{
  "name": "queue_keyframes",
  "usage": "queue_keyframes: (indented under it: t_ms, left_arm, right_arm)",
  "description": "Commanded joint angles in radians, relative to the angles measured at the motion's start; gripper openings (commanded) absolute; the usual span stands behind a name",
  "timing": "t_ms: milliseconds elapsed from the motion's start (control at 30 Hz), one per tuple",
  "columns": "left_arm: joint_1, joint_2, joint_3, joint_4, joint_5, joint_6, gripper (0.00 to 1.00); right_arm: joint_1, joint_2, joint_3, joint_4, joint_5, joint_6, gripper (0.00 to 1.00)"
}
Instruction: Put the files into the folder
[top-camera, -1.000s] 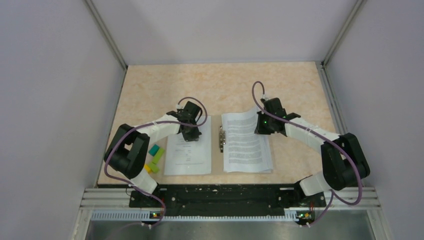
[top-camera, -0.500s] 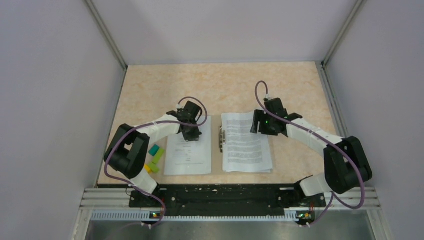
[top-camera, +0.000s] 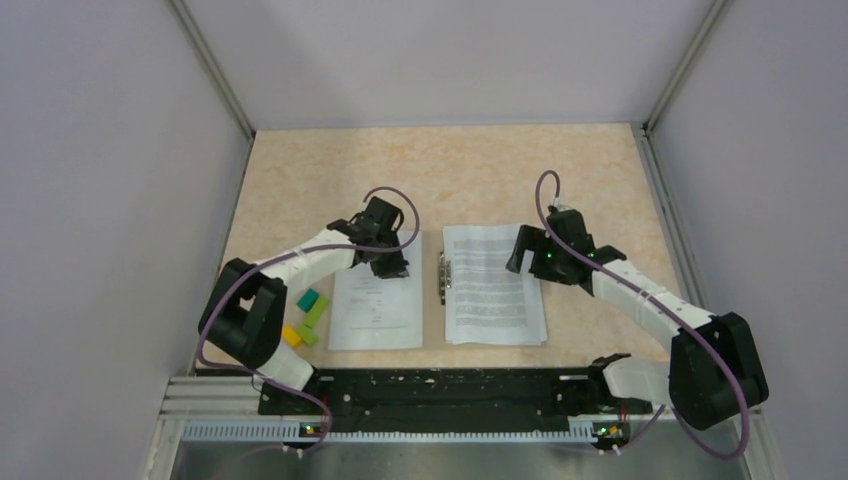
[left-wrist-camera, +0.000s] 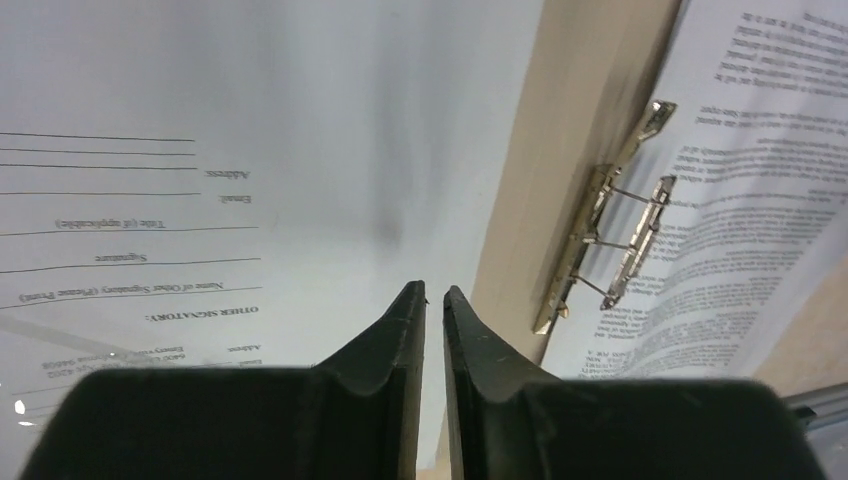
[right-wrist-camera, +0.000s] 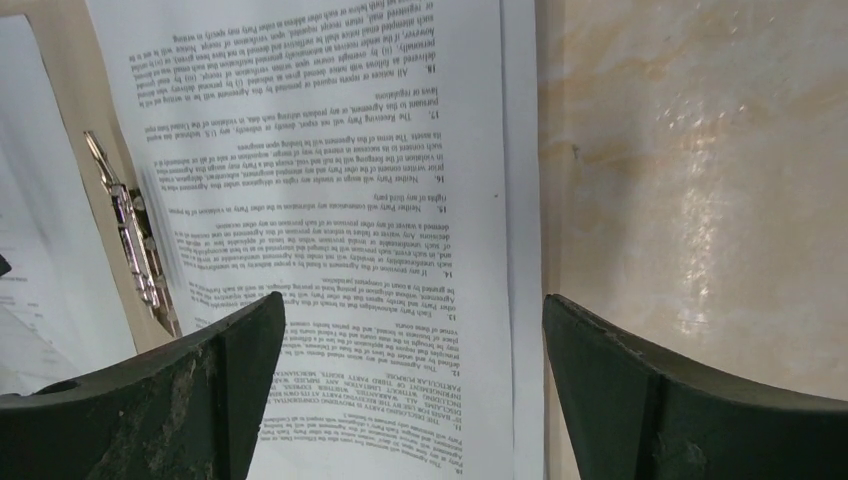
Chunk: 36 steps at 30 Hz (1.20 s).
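1. Tan cardboard is all I get of the folder (top-camera: 432, 320). It lies open on the table (top-camera: 300, 180), and only a strip along its spine shows, because the files (top-camera: 495, 295) cover both leaves.
2. On the left leaf lies a form (top-camera: 375, 312) with ruled lines. On the right is a stack (top-camera: 500, 320) of dense text with lower sheets peeking out at its edges. I cannot count the sheets.
3. A metal clip (top-camera: 442, 278) sits at the spine between form and stack. In the right wrist view its bars are blurred.
4. My left gripper (top-camera: 392, 268) hangs low over the form's far end. Its fingers (left-wrist-camera: 400, 335) are almost together, with only a slit between them. I cannot tell whether they nip paper.
5. My right gripper (top-camera: 525, 258) is over the stack's far right corner. Its fingers (right-wrist-camera: 240, 400) are wide apart and hold nothing. That wrist view cuts the stack off at top and bottom.
6. Small blocks (top-camera: 308, 315) in green, teal and yellow lie left of the form, partly hidden by the left arm.
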Motion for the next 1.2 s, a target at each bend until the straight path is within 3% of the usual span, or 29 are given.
queue_keyframes:
  t_ms: [0, 333, 700, 1167]
  left_arm:
    - [-0.042, -0.048, 0.026, 0.024, 0.084, 0.011, 0.19]
    - [-0.142, 0.018, -0.020, 0.105, 0.130, -0.047, 0.17]
    - [-0.154, 0.090, -0.019, 0.105, 0.100, -0.068, 0.00]
    - [-0.153, 0.118, -0.024, 0.107, 0.096, -0.076, 0.00]
  right_arm:
    - [-0.004, -0.040, -0.053, 0.106, -0.083, 0.049, 0.99]
    - [-0.001, 0.023, -0.068, 0.136, -0.007, 0.034, 0.99]
    - [0.044, 0.100, -0.018, 0.125, 0.124, 0.010, 0.99]
    - [0.093, 0.152, -0.003, 0.168, 0.109, 0.028, 0.99]
